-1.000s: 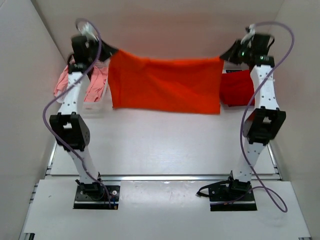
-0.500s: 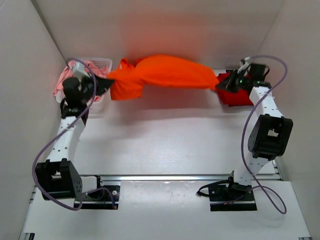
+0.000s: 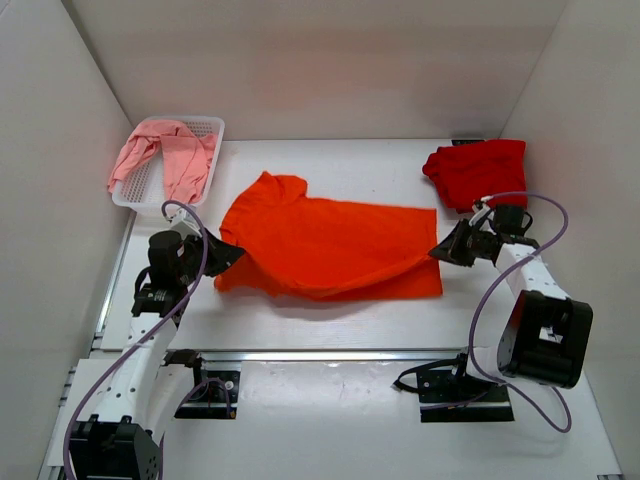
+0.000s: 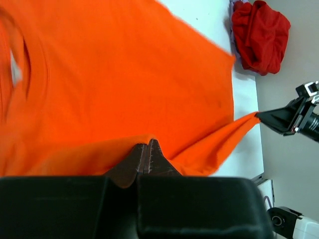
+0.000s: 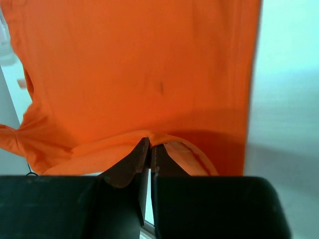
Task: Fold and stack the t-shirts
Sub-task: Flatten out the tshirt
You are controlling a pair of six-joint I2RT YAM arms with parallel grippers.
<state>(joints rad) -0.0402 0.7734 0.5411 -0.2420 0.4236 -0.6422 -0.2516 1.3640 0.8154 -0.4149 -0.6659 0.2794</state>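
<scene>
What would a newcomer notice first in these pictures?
A bright orange t-shirt lies spread in the middle of the table, with the left end effector and right end effector each shut on one end of its near edge. A dark red t-shirt sits folded at the far right; a pale pink t-shirt hangs over a white basket at the far left.

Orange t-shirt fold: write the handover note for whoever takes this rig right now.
Grippers: the left gripper is shut on the near-left edge of the orange t-shirt; the right gripper is shut on its near-right corner.
Things: the orange t-shirt lies spread mid-table, with its near edge pinched up between the arms. The red t-shirt is folded at the far right. The pink t-shirt is draped in and over the basket, far left.
Done: orange one laid out.
Left: fold it, fold the pink one, stack both on the red one.
</scene>
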